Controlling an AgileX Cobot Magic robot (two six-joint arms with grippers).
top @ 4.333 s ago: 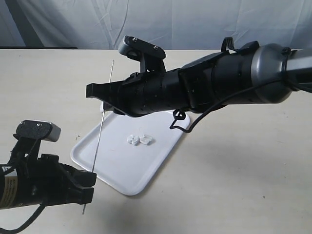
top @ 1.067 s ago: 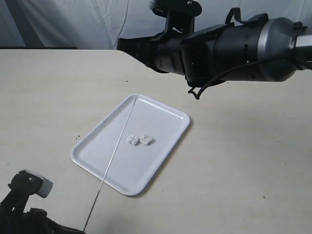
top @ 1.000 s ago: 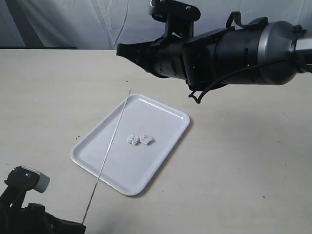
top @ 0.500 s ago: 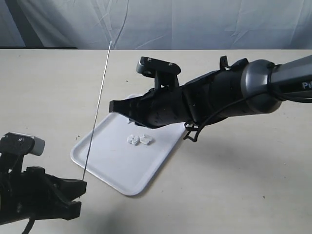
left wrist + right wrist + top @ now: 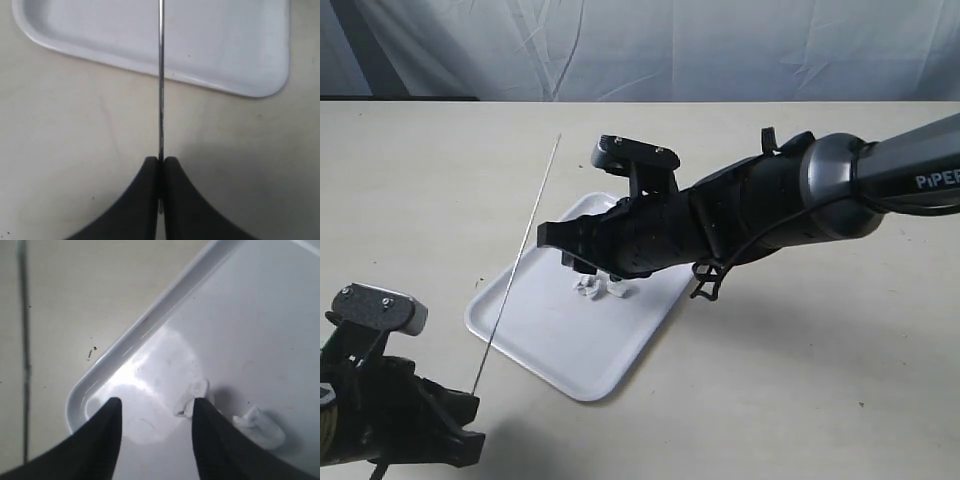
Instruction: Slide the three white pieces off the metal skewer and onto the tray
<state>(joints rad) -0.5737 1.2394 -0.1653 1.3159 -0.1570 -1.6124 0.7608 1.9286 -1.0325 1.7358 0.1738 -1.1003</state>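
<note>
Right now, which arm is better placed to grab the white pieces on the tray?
Right. The right fingers stand open over the tray, beside the white pieces; the left fingers are shut on the skewer.

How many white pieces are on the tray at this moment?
2 visible, both on the tray: one white piece beside a finger of the right pincer, the other just beyond it. No third is hidden by that pincer.
</note>
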